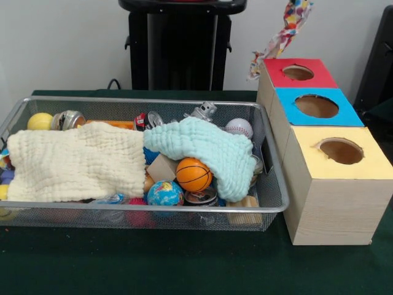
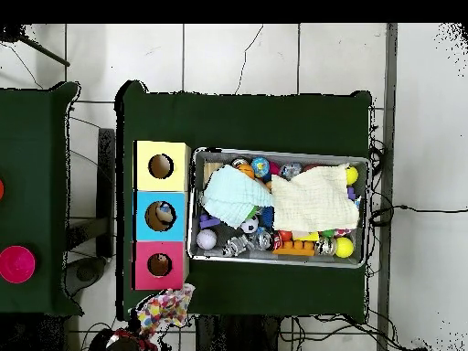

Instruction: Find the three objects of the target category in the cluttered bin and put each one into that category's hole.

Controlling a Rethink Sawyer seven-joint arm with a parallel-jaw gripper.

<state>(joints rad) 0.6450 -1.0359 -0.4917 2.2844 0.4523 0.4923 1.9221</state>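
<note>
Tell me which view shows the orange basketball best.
The front view: the orange basketball sits unobstructed against the mint cloth. In the overhead view it is only a small orange spot at the cloth's edge.

Surface (image 1: pixel 184 270): dark green cloth cover, corner to corner.
Wire mesh bin (image 1: pixel 273 203): sits directly on it.
Wooden box (image 1: pixel 331 209): just beside the bin, red, blue and yellow tops.
</note>
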